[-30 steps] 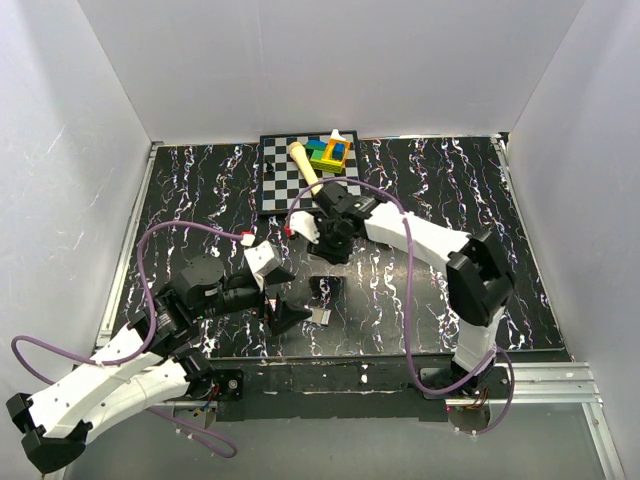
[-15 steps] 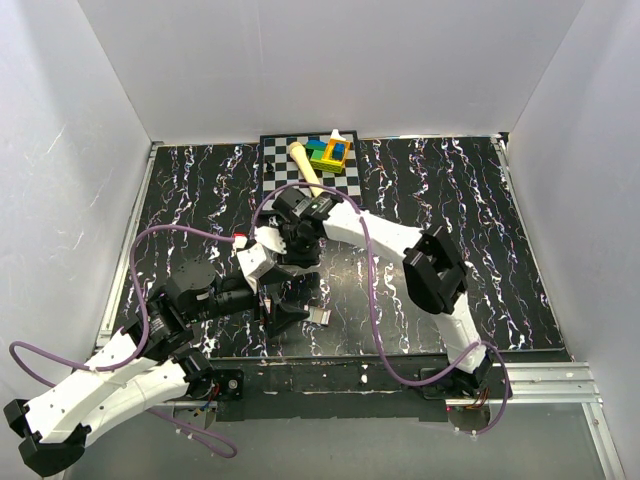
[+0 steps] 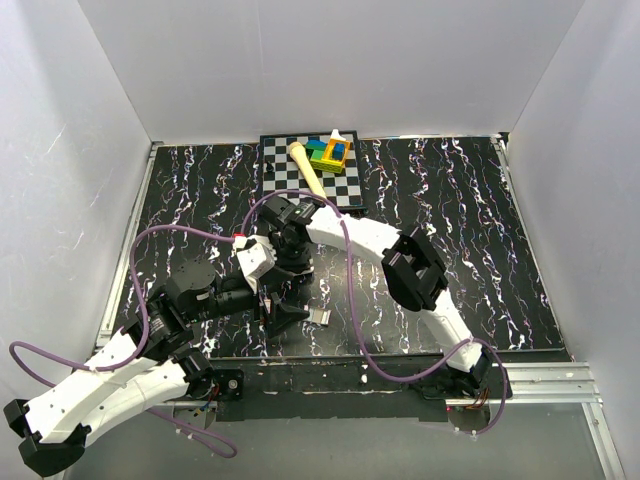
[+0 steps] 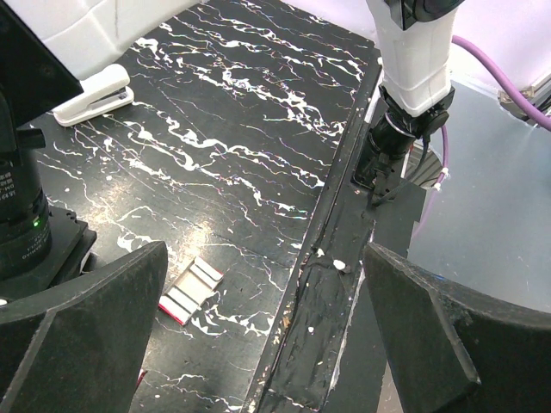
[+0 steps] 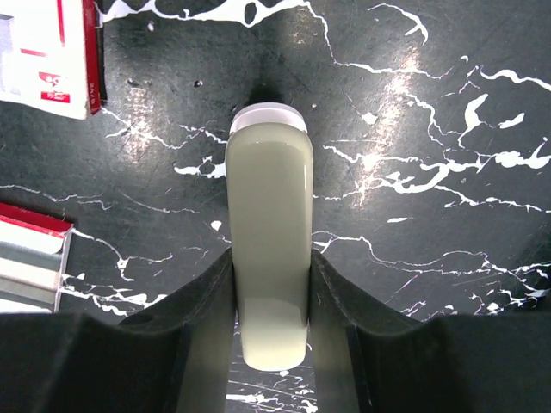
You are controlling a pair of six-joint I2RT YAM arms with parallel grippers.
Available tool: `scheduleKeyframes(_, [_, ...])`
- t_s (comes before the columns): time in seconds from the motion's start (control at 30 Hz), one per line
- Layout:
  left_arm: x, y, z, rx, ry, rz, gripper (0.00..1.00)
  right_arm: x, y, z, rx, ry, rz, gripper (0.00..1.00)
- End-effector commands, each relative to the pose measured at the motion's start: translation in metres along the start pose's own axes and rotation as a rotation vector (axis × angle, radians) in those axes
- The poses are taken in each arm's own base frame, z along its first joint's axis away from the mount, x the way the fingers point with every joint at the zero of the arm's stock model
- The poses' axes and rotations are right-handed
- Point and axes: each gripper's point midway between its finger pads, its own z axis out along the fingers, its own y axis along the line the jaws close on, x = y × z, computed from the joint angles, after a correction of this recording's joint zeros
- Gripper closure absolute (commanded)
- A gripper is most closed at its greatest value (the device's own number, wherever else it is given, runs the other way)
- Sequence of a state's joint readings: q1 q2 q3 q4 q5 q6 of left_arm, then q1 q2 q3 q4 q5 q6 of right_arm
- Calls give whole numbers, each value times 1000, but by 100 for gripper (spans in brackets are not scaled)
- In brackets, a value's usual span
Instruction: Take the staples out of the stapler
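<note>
From above, my left gripper point(image 3: 283, 313) is held high over the black marbled table point(image 3: 450, 210), close to its near edge. My right gripper point(image 3: 290, 258) hangs just beyond it, the right arm bent across from the other side. The staples point(image 3: 320, 317) show as a small pale fleck on the table just right of my left gripper.

Through my left wrist, my left fingers point(image 4: 82, 331) stand wide apart with nothing between them. The staples lie flat on the table ahead of them, silvery strips side by side with a red edge at one end, near the table's near edge. Farther off, a white stapler point(image 4: 90, 95) lies on the table under my right arm. I cannot tell whether it is the one my right wrist sees.

Through my right wrist, my right fingers point(image 5: 194, 327) are drawn in about half-way. They press both long sides of the stapler point(image 5: 267, 258), which is pale grey-green, at its near end. The staples lie at the left edge, apart from the stapler. A red-and-white box point(image 5: 47, 52) lies in the upper left corner.
</note>
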State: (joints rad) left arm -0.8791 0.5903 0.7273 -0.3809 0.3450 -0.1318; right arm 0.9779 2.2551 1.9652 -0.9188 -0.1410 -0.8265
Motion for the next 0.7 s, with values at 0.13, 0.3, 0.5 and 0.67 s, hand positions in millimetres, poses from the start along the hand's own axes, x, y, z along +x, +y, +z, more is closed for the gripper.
scheduleKeyframes(0.13, [2,0,2,6,2,6,2,-12,-6,-2,21,-11,-21,54])
scheduleKeyframes(0.3, [3,-2,3,14,8,5,2,-13,-4,3,13,-7,-17,53])
scheduleKeyframes(0.5, [2,0,2,7,2,6,2,-21,-12,-6,65,-40,-24,50])
scheduleKeyframes(0.67, [1,-2,0,13,-6,9,2,-31,-10,-32,103,-96,-32,45])
